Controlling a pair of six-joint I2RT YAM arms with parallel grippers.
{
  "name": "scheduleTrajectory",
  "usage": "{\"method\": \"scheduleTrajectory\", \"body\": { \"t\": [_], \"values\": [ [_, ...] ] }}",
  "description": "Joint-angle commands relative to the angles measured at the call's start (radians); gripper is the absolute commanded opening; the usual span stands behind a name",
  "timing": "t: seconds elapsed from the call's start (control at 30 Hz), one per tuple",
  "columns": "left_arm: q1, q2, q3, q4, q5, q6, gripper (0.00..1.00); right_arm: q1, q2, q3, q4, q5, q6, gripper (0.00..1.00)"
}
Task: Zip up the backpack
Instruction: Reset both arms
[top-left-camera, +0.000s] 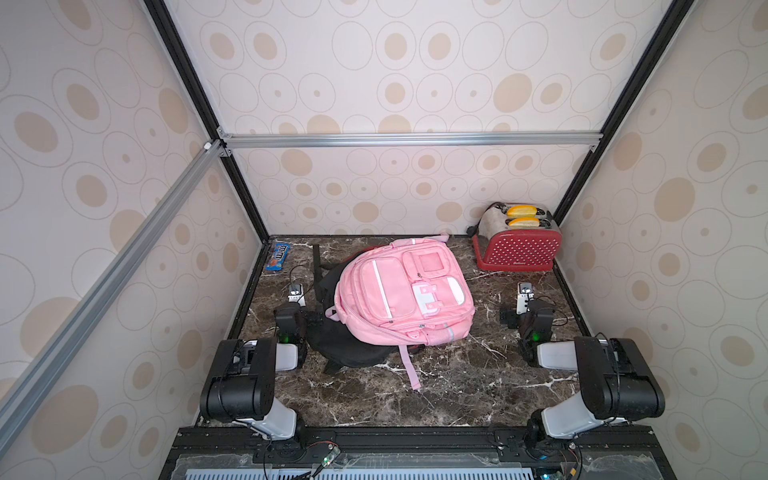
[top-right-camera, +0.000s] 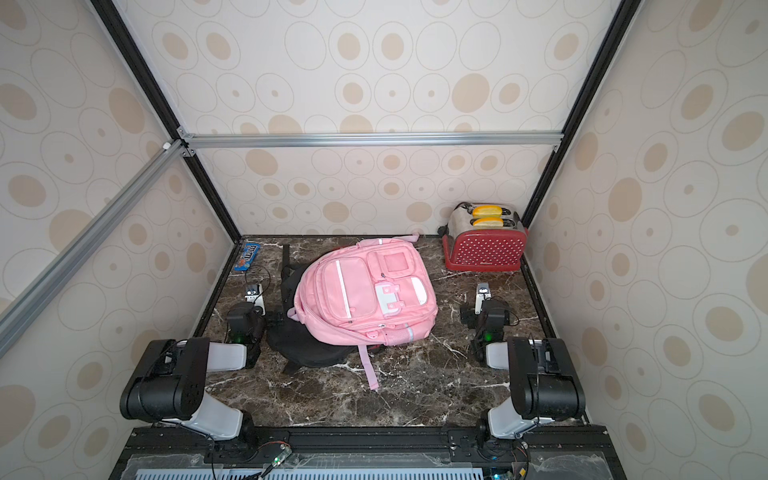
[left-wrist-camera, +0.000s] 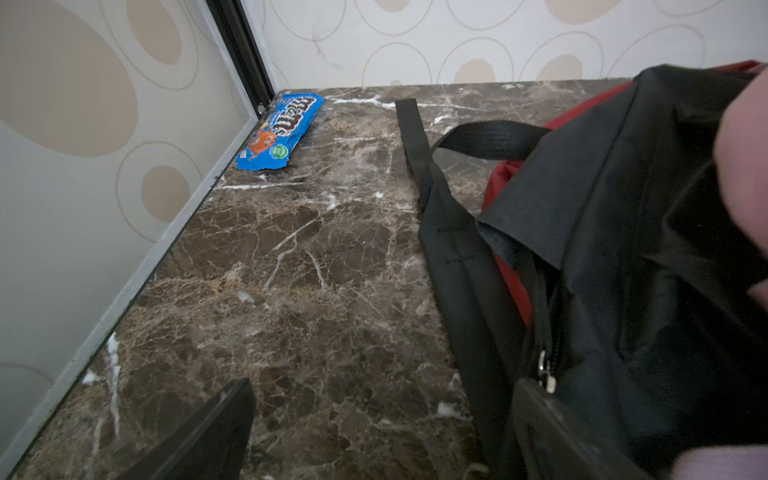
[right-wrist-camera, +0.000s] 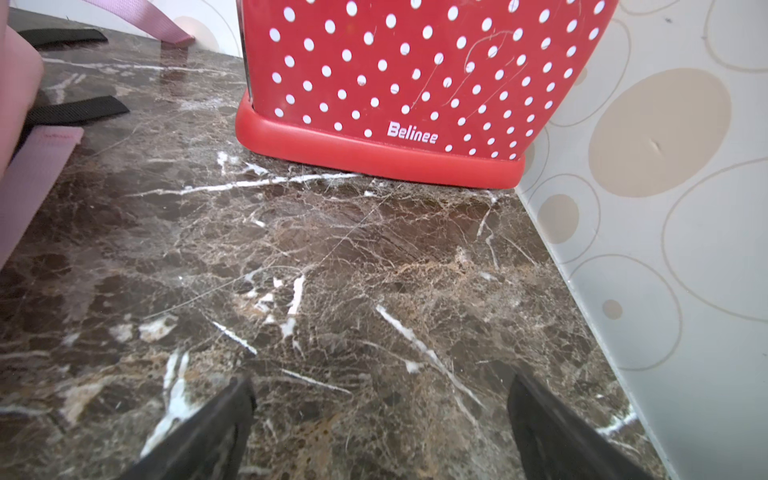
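The table (top-left-camera: 457, 386) is a glossy slab of dark brown marble pattern, veined with white. It fills the floor of a cell with wallpapered walls.

At its centre, slightly toward 12 o'clock, lies the pink backpack (top-left-camera: 399, 291) (top-right-camera: 361, 291), front face up. It is soft, padded woven fabric, rounded at the top, with square pockets, a white reflective stripe and a white buckle flap. One flat webbing strap (top-left-camera: 409, 368) trails toward 6 o'clock.

Under it, poking out from 7 to 10 o'clock, is the black backpack (top-left-camera: 349, 349) (left-wrist-camera: 644, 249). It is limp, matte nylon with ribbed black straps. In the left wrist view its edge gapes and shows red lining.

In the 1 o'clock corner stands a toaster (top-left-camera: 517, 249) (right-wrist-camera: 415, 75). It is a rounded box of red enamel with white dots and a brushed metal top, and two glossy yellow rolls (top-left-camera: 524, 216) stand in its slots.

The left gripper (left-wrist-camera: 382, 390) sits at 9 o'clock, its black wedge-shaped jaws spread wide and holding nothing. One finger (left-wrist-camera: 561, 432) lies just beside the black backpack's small metal zipper pull (left-wrist-camera: 544, 370). I cannot tell whether they touch.

The right gripper (right-wrist-camera: 380, 380) sits at 3 o'clock. It is equally wide apart and empty, low over bare marble and facing the toaster.

In the 11 o'clock corner lies a flat, crinkly blue candy packet (top-left-camera: 277, 257) (left-wrist-camera: 282, 131) against the wall.
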Motion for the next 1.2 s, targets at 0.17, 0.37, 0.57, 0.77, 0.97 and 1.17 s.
{"method": "scheduleTrajectory", "body": {
  "t": [0.17, 0.37, 0.57, 0.77, 0.97, 1.17],
  "values": [
    [-0.001, -0.003, 0.036, 0.017, -0.003, 0.008, 0.99, -0.003, -0.001, 0.017, -0.018, -0.009, -0.009, 1.0],
    [-0.002, -0.002, 0.041, 0.005, -0.004, 0.009, 0.99, -0.003, 0.006, 0.028, -0.031, -0.014, -0.008, 1.0],
    [-0.002, -0.004, 0.042, 0.001, -0.003, 0.009, 0.99, -0.002, 0.001, 0.02, -0.022, -0.014, -0.009, 1.0],
    [-0.003, -0.003, 0.042, 0.0, -0.004, 0.009, 0.99, -0.001, 0.0, 0.021, -0.023, -0.014, -0.009, 1.0],
    [-0.002, -0.004, 0.042, 0.001, -0.004, 0.009, 0.99, -0.003, 0.001, 0.02, -0.022, -0.014, -0.008, 1.0],
    [-0.003, -0.005, 0.042, -0.001, -0.005, 0.009, 0.99, -0.003, -0.022, -0.065, 0.11, -0.026, -0.016, 1.0]
  ]
}}
